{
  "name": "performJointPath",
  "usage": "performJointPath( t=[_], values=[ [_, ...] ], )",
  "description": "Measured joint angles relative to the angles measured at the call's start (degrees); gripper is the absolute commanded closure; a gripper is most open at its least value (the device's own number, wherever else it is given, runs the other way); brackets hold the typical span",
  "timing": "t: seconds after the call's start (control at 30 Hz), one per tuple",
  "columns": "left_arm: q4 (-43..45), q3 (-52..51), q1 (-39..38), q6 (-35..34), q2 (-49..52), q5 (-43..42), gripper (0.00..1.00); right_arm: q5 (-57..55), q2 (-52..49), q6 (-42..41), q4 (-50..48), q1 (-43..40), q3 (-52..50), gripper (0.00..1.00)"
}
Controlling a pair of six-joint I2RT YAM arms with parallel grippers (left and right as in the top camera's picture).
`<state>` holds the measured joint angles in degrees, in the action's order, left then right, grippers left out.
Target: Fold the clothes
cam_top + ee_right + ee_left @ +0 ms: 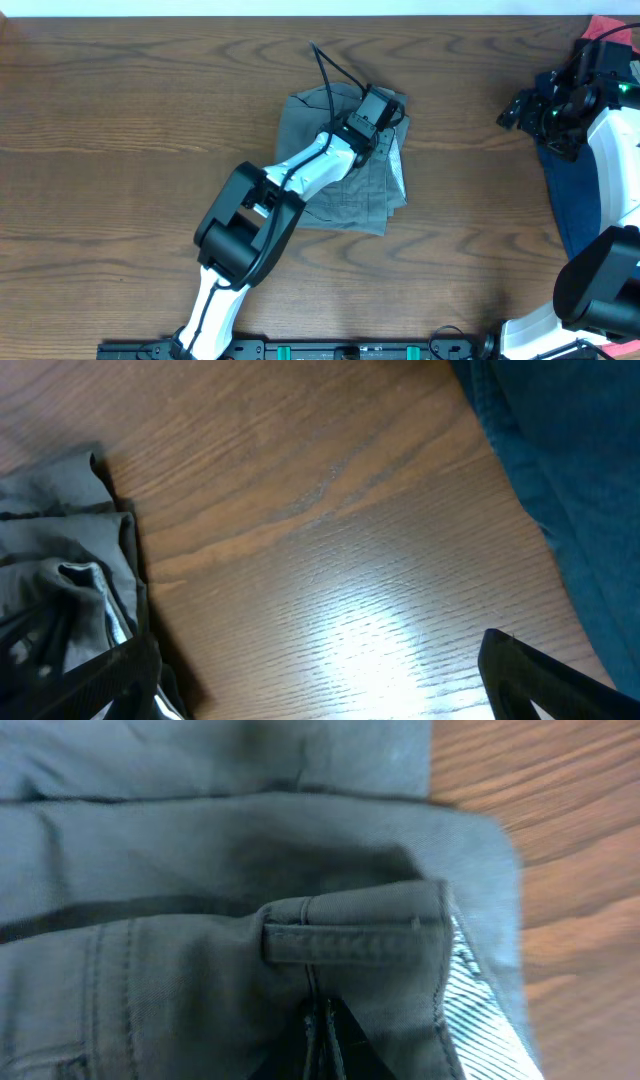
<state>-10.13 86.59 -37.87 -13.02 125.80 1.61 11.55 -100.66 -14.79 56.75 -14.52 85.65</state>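
Note:
Grey trousers lie folded in a rough square at the middle of the table. My left gripper is down on their far right corner. In the left wrist view its fingers are pinched together on the grey cloth just below a belt loop, with striped lining showing at the right. My right gripper is open and empty over bare wood at the right. Its two fingers spread wide in the right wrist view, between the grey trousers and a blue garment.
The blue garment lies along the table's right edge, under the right arm. A red item sits at the far right corner. The left arm reaches across the trousers from the front.

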Motion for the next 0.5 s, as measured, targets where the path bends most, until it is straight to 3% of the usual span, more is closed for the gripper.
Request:
performJointPath(
  t=[0.2,0.23,0.3,0.37,0.43,0.5],
  values=[
    [0.3,0.0,0.0,0.8,0.6,0.2,0.93,0.0,0.0,0.0,0.0,0.0,0.0,0.01],
    [0.3,0.0,0.0,0.9,0.4,0.2,0.88,0.0,0.0,0.0,0.0,0.0,0.0,0.01],
    [0.0,0.0,0.0,1.2,-0.5,0.1,0.59,0.0,0.0,0.0,0.0,0.0,0.0,0.01],
    [-0.9,0.0,0.0,1.2,-2.4,0.2,0.57,0.0,0.0,0.0,0.0,0.0,0.0,0.01],
    [-2.2,-0.2,0.0,1.3,-5.9,0.2,0.44,0.0,0.0,0.0,0.0,0.0,0.0,0.01],
    [-3.9,-0.5,0.2,1.8,-11.1,0.3,0.03,0.0,0.0,0.0,0.0,0.0,0.0,0.01]
  ],
)
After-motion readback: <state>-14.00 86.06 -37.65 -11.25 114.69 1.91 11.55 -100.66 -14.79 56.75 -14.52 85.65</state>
